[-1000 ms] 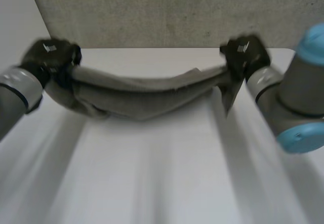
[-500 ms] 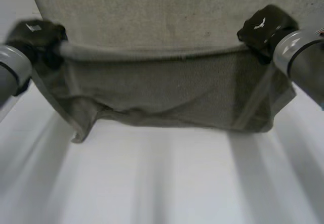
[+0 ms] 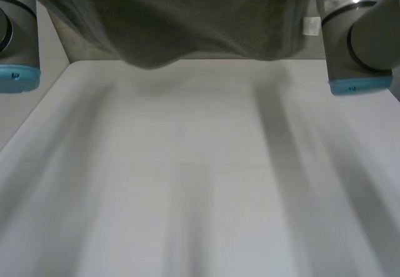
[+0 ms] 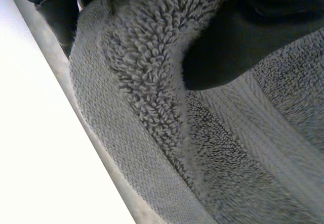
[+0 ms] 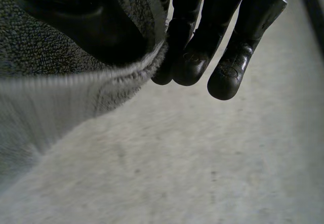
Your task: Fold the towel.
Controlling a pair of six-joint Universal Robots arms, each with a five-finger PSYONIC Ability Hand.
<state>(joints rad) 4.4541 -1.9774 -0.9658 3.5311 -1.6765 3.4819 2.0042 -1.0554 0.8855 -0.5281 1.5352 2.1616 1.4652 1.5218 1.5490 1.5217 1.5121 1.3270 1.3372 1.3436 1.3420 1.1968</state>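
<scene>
- L arm (image 3: 15, 33) up at far-left of table (image 3: 187, 183).
- L hand (image 4: 253, 32) clamps towel (image 3: 187, 20) edge.
- Towel hangs btw both hands, above table's far side.
- R hand (image 5: 255, 27) pinches other edge, thumb vs fingers.

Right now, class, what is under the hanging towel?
The towel hangs clear above the white table, whose bare surface shows beneath it. The stretch of grey wall directly behind the cloth is covered.
</scene>
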